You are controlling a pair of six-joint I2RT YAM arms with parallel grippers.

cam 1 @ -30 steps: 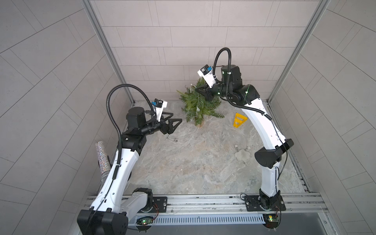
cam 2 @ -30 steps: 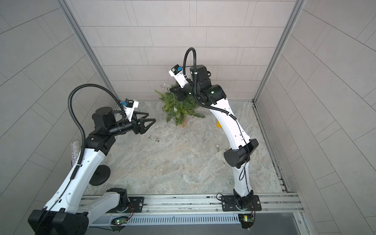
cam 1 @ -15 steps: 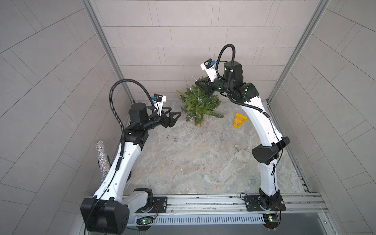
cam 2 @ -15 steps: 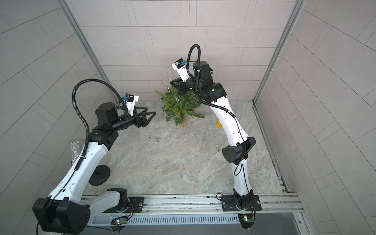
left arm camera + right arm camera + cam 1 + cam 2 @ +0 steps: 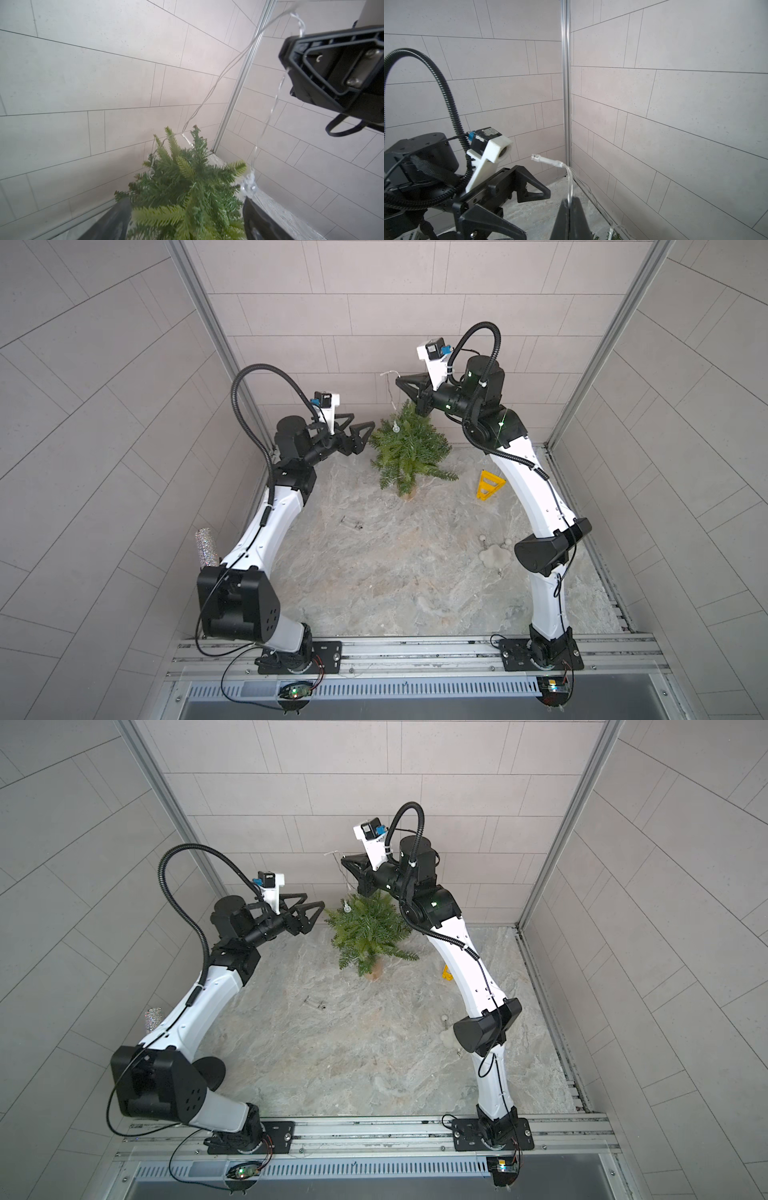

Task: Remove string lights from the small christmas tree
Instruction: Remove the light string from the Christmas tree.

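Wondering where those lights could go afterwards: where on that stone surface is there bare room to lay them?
Widest bare patch: the stone surface between the clear tube, the fluffy toy and the front rail. Crowded: the back, where the left gripper and right gripper hover at the tree.

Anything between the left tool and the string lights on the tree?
Nothing visible. The open left tool faces the small christmas tree; the string lights drape its top branches, rising to the shut right tool above.

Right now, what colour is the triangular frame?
Yellow; the triangular frame shows best in a top view.
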